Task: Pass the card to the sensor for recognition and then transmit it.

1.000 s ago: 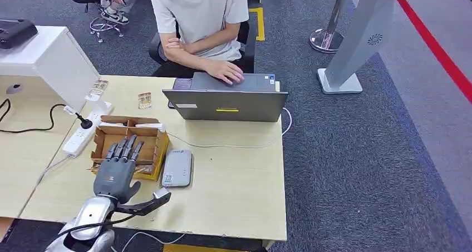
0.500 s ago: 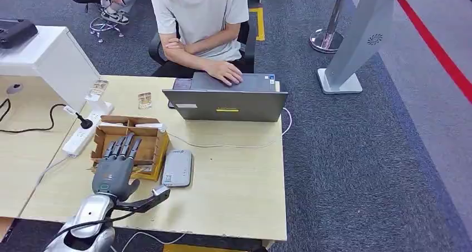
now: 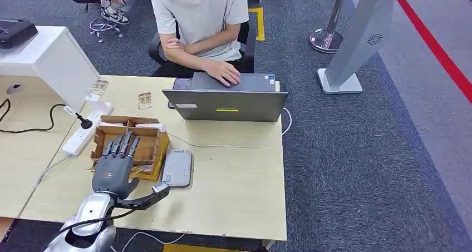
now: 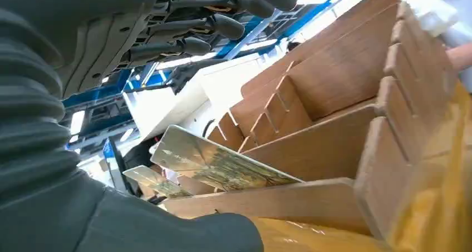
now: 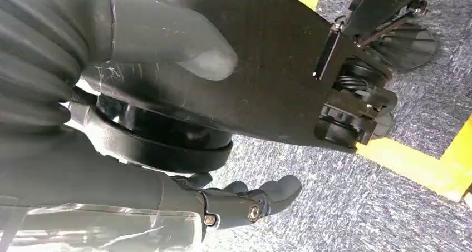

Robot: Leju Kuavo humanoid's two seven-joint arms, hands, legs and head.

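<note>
A brown cardboard box [image 3: 143, 143] with dividers stands on the wooden table [image 3: 234, 179]. My left hand [image 3: 114, 167] hovers over the box's near side, its fingers [image 3: 121, 145] stretched out above the compartments and holding nothing. In the left wrist view a shiny printed card [image 4: 217, 164] leans inside the box [image 4: 334, 146], with a second card [image 4: 153, 181] behind it, both below my fingers [image 4: 222, 26]. A grey card sensor [image 3: 177, 168] lies flat just right of the box. My right hand [image 5: 94, 174] hangs beside my body, holding nothing, with its fingers [image 5: 267, 199] loosely apart.
A person sits behind an open grey laptop [image 3: 225, 103] at the table's far side, one hand on it. A white power strip [image 3: 84, 132] and cables lie left of the box. A white cable [image 3: 222, 146] runs across the table. A white cabinet [image 3: 53, 63] stands at far left.
My left hand has shifted slightly to the left and forward over the box, fingers still outstretched. Nothing was picked up.
</note>
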